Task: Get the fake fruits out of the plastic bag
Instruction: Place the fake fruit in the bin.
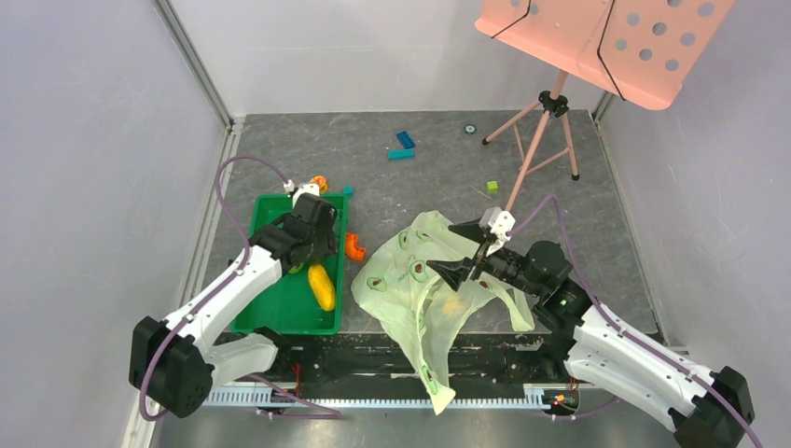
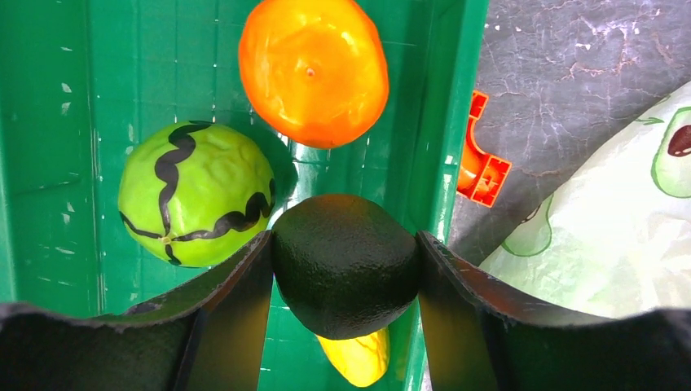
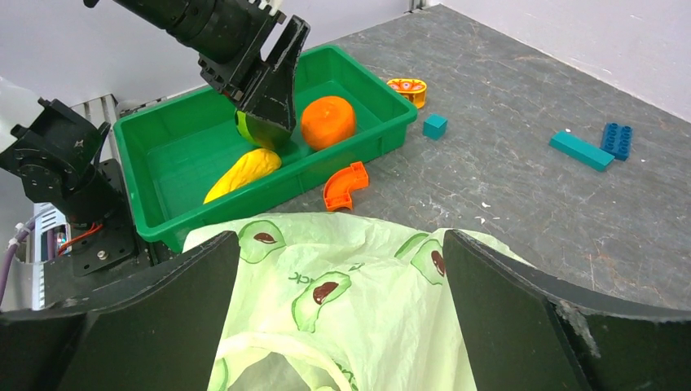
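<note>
Fake fruits of moulded plastic mostly lie in the rigid green plastic tray (image 1: pixel 275 308) on the left: a light green ball with wavy black lines (image 2: pixel 195 194), a round orange one (image 2: pixel 314 69) and an oblong yellow one (image 1: pixel 322 287). Over the tray's right-hand side, the left gripper (image 2: pixel 342 244) has its two fingers closed partway on the dark green avocado-like fruit (image 2: pixel 345 281), gripping it on both flanks and holding it above the tray floor. So the step in hand looks like setting this fruit down with the others. The next move would call for lowering it into the free space near the tray's right wall and then parting the fingers. Just right of the tray a chunky orange curved piece (image 1: pixel 354 246) rests on the table. Further right lies the thin, pale green translucent plastic bag (image 1: pixel 401 280) printed with halved avocados, crumpled and spread. The right gripper (image 3: pixel 340 244) hangs over it with fingers spread wide, clasping nothing. A yellowish patch (image 1: pixel 451 304) shows through the film. Whether that is another fruit cannot be told, so the bag would need checking.
</note>
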Controlling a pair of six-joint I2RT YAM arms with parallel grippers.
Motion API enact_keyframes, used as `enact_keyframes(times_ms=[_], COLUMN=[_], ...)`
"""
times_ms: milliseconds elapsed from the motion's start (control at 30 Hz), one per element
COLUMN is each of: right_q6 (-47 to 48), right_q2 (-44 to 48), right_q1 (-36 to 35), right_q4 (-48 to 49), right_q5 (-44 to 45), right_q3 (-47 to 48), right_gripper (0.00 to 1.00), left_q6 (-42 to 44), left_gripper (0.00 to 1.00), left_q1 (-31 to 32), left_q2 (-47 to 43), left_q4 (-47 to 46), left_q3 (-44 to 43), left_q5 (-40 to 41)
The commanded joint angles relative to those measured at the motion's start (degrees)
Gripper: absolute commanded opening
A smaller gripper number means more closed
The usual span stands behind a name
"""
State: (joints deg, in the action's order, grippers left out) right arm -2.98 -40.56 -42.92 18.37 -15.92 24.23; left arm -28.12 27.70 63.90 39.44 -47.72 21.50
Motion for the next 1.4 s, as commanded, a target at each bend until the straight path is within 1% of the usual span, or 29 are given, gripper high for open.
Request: enact_keyframes(times_ms=[0,67,100,167,233,300,367,400,467,533,567,633,700,833,933,1000,1133,1333,1367], right_q6=[0.5,0.7,0.8,0.9,1.2,1.0,0.0,-0.9,-3.4,-5.6,-6.1,-6.7,-6.7,-4.6,-1.1,1.4,5.4,9.4,9.8], right_q2=[0.4,0.4,0.5,1.0,1.6,2.2,3.0,3.2,2.9,2.1,1.7,0.6,0.1,1.2,1.6,0.9,-0.8,-1.9,-3.1], right_q1=[-0.2,-0.2,-0.2,-0.2,-0.2,-0.2,-0.2,-0.2,-0.2,-0.2,-0.2,-0.2,-0.2,-0.2,-0.2,-0.6,-3.4,-8.5,-9.4], right_q4=[0.7,0.1,-0.4,-0.9,-1.7,-2.9,-5.2,-6.9,-12.5,-20.4,-25.0,-33.7,-40.0,-46.7,-47.9,-48.3,-49.1,-48.7,-48.9], right_q5=[0.5,0.5,0.5,0.6,1.0,2.2,4.7,6.3,11.9,17.6,19.8,21.6,21.1,16.7,11.1,9.8,12.2,15.6,18.2], right_q3=[-0.3,-0.3,-0.1,0.0,0.2,0.5,1.3,2.1,4.5,7.9,9.6,13.6,16.3,18.8,18.7,17.8,17.0,15.7,15.5], right_gripper=[0.98,0.98,0.98,0.98,0.98,0.98,0.98,0.98,0.98,0.98,0.98,0.98,0.98,0.98,0.98,0.98,0.98,0.98,0.98], left_q6=[-0.7,-1.6,-1.9,-2.4,-2.7,-2.9,-2.9,-3.0,-2.9,-2.9,-2.9,-3.0,-3.1,-3.5,-3.6,-3.4,-2.4,-1.5,-1.5], left_gripper=[0.35,0.37,0.40,0.47,0.57,0.63,0.73,0.74,0.76,0.81,0.85,0.93,0.99,1.00,1.00,1.00,1.00,1.00,1.00], left_q1=[-0.3,-0.3,-0.3,-0.3,-0.3,-0.3,-0.3,-0.3,-0.3,-0.3,-0.3,-0.3,-0.3,-0.3,-0.3,-0.3,-0.3,-0.3,-0.3], left_q2=[0.3,1.1,1.4,2.2,2.5,2.7,2.6,2.6,2.5,2.4,2.1,1.6,0.6,-1.9,-4.0,-5.4,-7.6,-9.7,-9.9], left_q4=[-5.1,-5.3,-5.3,-5.5,-6.2,-6.5,-6.6,-6.7,-6.7,-6.8,-6.7,-6.6,-6.7,-5.8,-4.8,-4.0,-2.2,-0.9,-0.9], left_q3=[2.2,3.3,3.6,4.4,5.4,6.0,6.2,6.2,6.1,6.1,6.0,5.9,5.7,4.3,2.6,1.4,-0.5,-0.7,-0.7], left_q5=[1.6,3.0,3.9,4.6,4.8,5.0,5.0,5.0,4.5,4.1,3.8,3.2,2.4,1.3,0.4,0.2,0.6,1.5,1.3])
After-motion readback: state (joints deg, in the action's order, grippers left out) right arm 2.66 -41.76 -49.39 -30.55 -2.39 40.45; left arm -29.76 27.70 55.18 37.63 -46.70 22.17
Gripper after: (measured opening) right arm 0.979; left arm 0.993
